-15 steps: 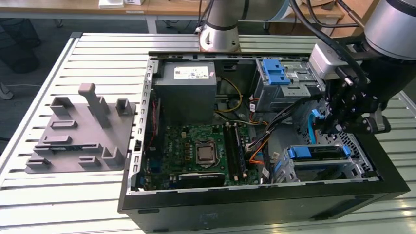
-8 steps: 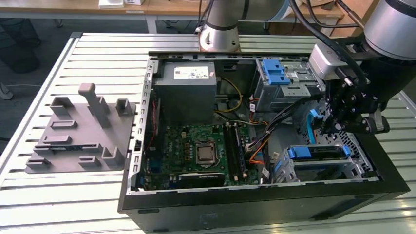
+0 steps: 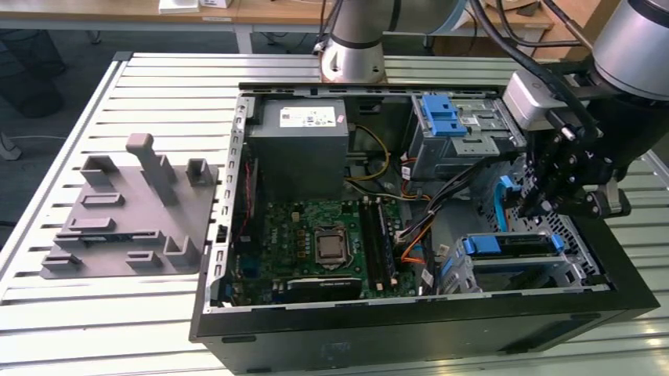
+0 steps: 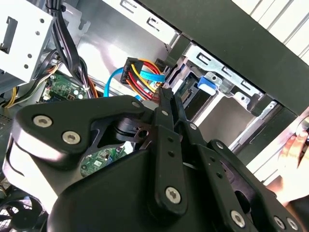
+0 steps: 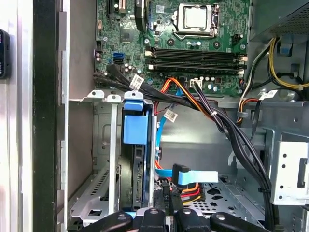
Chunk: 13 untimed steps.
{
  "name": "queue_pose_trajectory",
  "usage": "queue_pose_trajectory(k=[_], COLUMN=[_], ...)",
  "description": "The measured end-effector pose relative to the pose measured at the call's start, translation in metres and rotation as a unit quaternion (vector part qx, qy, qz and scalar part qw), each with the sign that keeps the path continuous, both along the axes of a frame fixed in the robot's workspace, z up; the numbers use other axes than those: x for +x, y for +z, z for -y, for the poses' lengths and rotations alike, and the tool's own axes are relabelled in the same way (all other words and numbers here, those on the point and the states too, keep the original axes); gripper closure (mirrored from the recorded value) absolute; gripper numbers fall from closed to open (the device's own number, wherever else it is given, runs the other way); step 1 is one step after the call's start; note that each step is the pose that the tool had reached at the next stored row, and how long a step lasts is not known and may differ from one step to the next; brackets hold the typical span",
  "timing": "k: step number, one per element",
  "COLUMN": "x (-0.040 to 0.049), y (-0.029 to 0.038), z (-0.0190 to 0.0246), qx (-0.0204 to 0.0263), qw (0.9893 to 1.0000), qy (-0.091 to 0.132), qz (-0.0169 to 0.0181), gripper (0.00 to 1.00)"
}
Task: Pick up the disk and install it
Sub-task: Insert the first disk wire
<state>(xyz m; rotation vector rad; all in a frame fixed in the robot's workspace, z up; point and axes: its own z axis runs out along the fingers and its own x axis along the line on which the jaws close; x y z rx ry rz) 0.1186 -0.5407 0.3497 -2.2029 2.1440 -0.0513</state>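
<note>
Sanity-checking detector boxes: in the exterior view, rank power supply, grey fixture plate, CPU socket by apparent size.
1. Grey fixture plate, largest.
2. Power supply, smaller.
3. CPU socket, by far the smallest.

Open computer case (image 3: 418, 325), grey fixture plate (image 3: 131, 215) beside it

disk (image 5: 133, 164) mostly hidden in cage, blurred hand (image 4: 297, 150) cut off at edge

cable bundle (image 5: 212, 116) crossing open bay, drive cage (image 5: 104, 159) alongside
</note>
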Motion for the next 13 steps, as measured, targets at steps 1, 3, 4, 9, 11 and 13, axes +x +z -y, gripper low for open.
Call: queue_pose_trajectory(k=[1, 3, 4, 9, 11, 13], x=[0.0016, 0.0045, 0.006, 0.0108, 0.0107, 0.0107], y=[-0.0004, -0.0014, -0.0019, -0.0032, -0.0036, -0.0037], z=[0.0002, 0.0004, 0.0005, 0.0023, 0.0057, 0.0089], qx=[0.0, 0.0, 0.0, -0.0001, 0.0, 0.0], qw=[1.0, 1.0, 1.0, 0.9998, 0.9997, 0.9997], qy=[0.0, 0.0, 0.0, 0.0, -0.001, -0.003], qz=[-0.0027, -0.0065, -0.0083, -0.0215, -0.0248, -0.0255], gripper=[0.84, 0.84, 0.84, 0.84, 0.84, 0.84])
